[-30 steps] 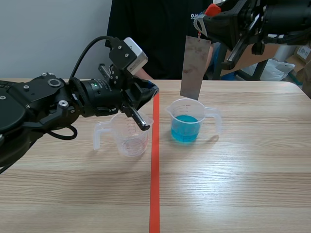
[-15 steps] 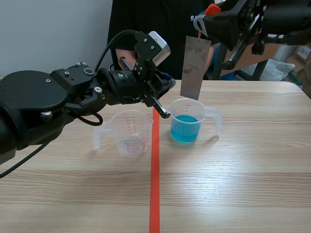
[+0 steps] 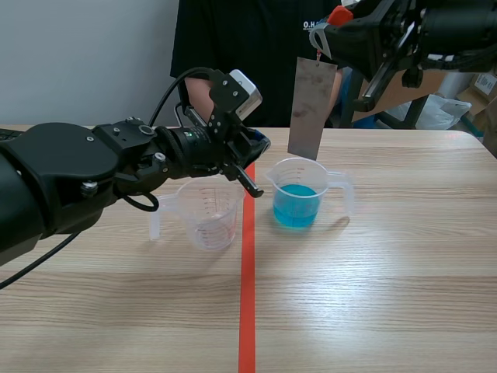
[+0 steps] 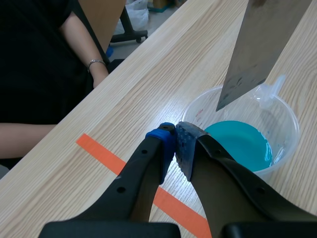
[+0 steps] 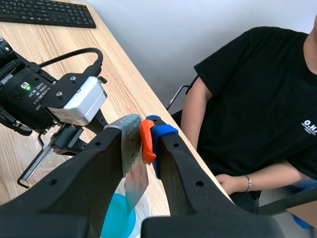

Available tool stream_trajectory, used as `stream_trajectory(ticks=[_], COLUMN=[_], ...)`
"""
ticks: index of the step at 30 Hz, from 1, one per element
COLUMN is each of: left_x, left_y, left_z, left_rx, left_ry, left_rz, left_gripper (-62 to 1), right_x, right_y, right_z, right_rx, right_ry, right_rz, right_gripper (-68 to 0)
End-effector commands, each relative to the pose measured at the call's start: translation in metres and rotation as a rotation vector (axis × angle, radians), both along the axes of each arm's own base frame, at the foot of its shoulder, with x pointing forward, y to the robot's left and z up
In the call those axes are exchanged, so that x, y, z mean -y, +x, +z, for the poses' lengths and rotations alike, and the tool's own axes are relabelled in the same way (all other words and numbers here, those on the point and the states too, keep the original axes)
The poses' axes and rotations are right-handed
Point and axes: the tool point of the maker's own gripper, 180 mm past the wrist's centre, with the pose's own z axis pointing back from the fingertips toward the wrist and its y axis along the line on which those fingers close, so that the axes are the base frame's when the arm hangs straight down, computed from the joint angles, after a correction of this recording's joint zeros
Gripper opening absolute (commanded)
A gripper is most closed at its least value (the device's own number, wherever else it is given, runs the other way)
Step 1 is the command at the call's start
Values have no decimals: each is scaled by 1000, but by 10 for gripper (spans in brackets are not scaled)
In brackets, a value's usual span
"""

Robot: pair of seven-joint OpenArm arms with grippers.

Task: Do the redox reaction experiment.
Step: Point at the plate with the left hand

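A clear beaker of blue liquid [image 3: 296, 204] stands just right of the orange tape line. A grey metal plate [image 3: 312, 107] hangs upright over it, its lower edge just above the rim. My right gripper [image 3: 326, 33], raised above, is shut on the plate's orange-tabbed top end [image 5: 146, 141]. An empty clear beaker [image 3: 208, 214] stands left of the line. My left gripper [image 3: 260, 144] hovers between the two beakers, fingers shut on nothing. In the left wrist view its pads [image 4: 184, 144] meet right before the blue beaker [image 4: 237, 144], with the plate [image 4: 267, 44] above the liquid.
A person in a black shirt [image 3: 248, 47] sits across the table, one forearm [image 4: 84, 44] close to its far edge. A keyboard [image 5: 44, 12] lies far off to the left. The orange tape line [image 3: 247, 295] runs down the table's middle.
My left gripper has moved from over the empty beaker to the right, toward the blue beaker. The right gripper and the plate have stayed still.
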Motion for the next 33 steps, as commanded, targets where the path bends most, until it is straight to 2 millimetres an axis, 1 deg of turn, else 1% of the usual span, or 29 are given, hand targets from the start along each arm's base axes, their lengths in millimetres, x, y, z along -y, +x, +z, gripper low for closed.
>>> stream_trajectory(ticks=[1,7,16,22,33], left_x=[9,15,15,18,18], left_y=[4,-5,-5,-10,-10], left_z=[20,17,17,17,17], left_rx=[37,6,5,-10,-10], left_ry=[-43,-48,-48,-53,-53], left_rz=[-21,-75,-75,-104,-104], left_gripper=[-586,-582,-582,-582,-582], right_x=[-2,-2,-2,-2,-2], right_y=[-1,-1,-1,-1,-1], right_z=[15,15,15,15,15], right_rx=[39,39,39,39,39], right_ry=[17,17,17,16,16], right_rz=[17,17,17,17,17], right_gripper=[-660,-660,-660,-660,-660])
